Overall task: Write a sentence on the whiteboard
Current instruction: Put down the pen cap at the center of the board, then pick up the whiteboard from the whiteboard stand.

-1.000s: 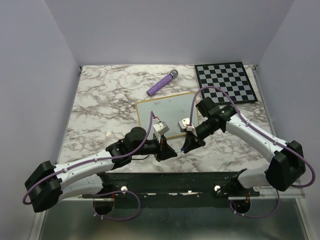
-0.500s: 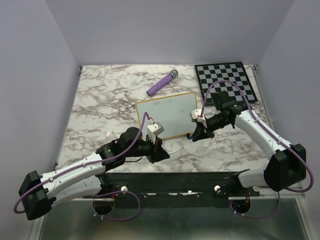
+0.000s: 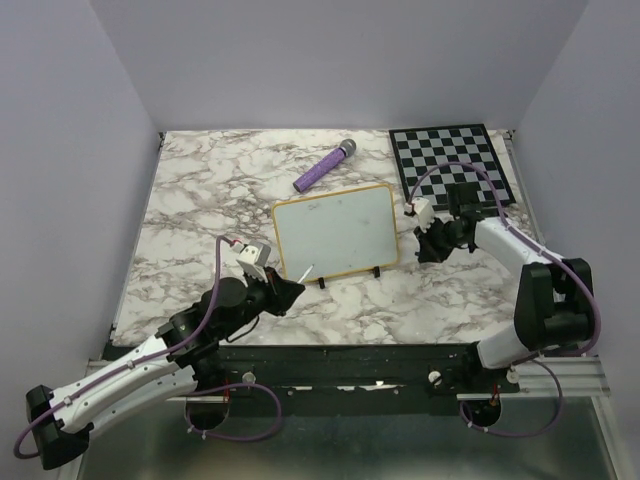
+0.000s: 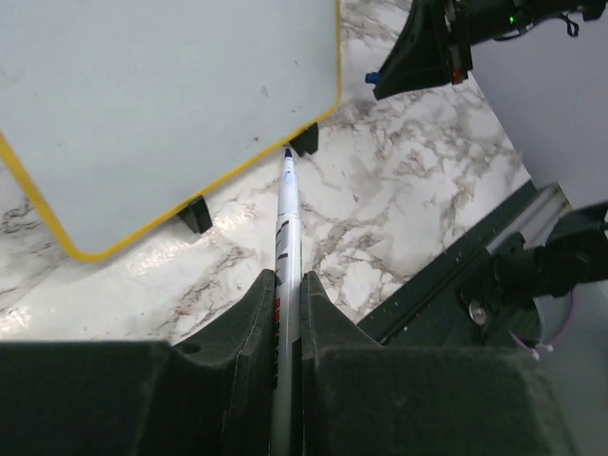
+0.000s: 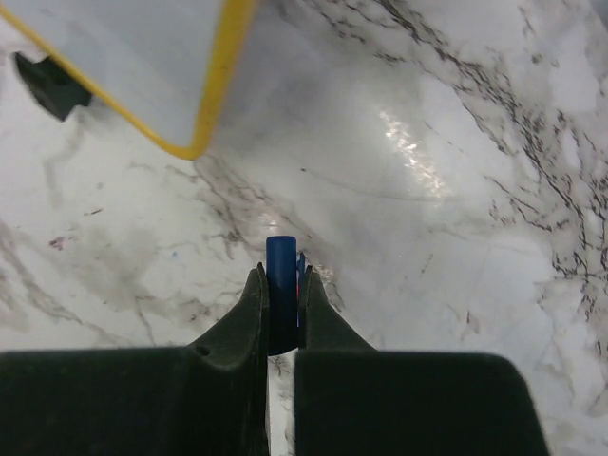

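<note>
Marble tabletop bore the whiteboard at its centre.
Left gripper was clamped on an uncapped blue marker near the board's near edge; right gripper pinched a blue cap beside its right edge.

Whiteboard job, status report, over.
Left gripper shut on uncapped marker, tip by whiteboard near edge. Right gripper shut on blue cap. No writing on board yet. Purple microphone behind it, clear.
</note>
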